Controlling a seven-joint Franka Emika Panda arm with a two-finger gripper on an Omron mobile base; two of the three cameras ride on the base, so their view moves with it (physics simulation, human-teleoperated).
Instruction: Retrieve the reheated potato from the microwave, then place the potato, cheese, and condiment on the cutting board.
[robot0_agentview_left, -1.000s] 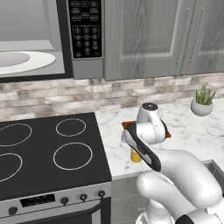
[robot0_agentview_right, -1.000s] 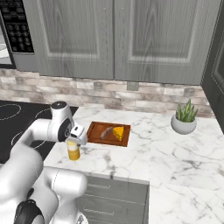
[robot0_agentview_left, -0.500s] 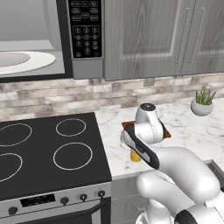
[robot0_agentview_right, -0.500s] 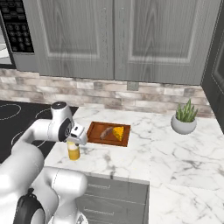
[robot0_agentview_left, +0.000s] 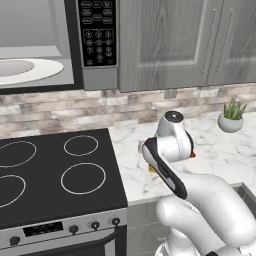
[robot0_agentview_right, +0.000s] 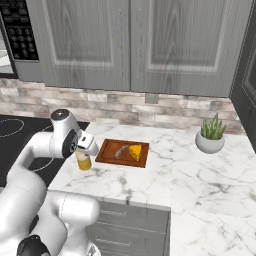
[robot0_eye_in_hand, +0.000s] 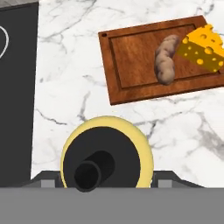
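Observation:
The condiment (robot0_eye_in_hand: 107, 162), a yellow squeeze bottle with a dark cap, is held upright above the marble counter just left of the cutting board (robot0_eye_in_hand: 131, 61). My gripper (robot0_eye_in_hand: 107, 180) reaches down over it, its fingers pressed against the bottle's two sides. From the right base view the condiment (robot0_agentview_right: 83, 160) hangs under the gripper (robot0_agentview_right: 84, 150). The brown potato (robot0_agentview_right: 120, 152) and the yellow cheese (robot0_agentview_right: 135, 152) lie side by side on the cutting board (robot0_agentview_right: 107, 150). Up at the left hangs the microwave (robot0_agentview_left: 97, 45), with its white plate (robot0_agentview_left: 25, 70) showing inside.
A black stove top (robot0_agentview_left: 55, 175) borders the counter on the left, close to the bottle. A potted plant (robot0_agentview_right: 211, 136) stands at the back right. Grey cabinets (robot0_agentview_right: 150, 45) hang overhead. The counter's front edge (robot0_agentview_right: 125, 200) runs just below the board.
The fingers have drawn in against the bottle's sides. The arm has risen and lifted the bottle; the potato and cheese stay where they were.

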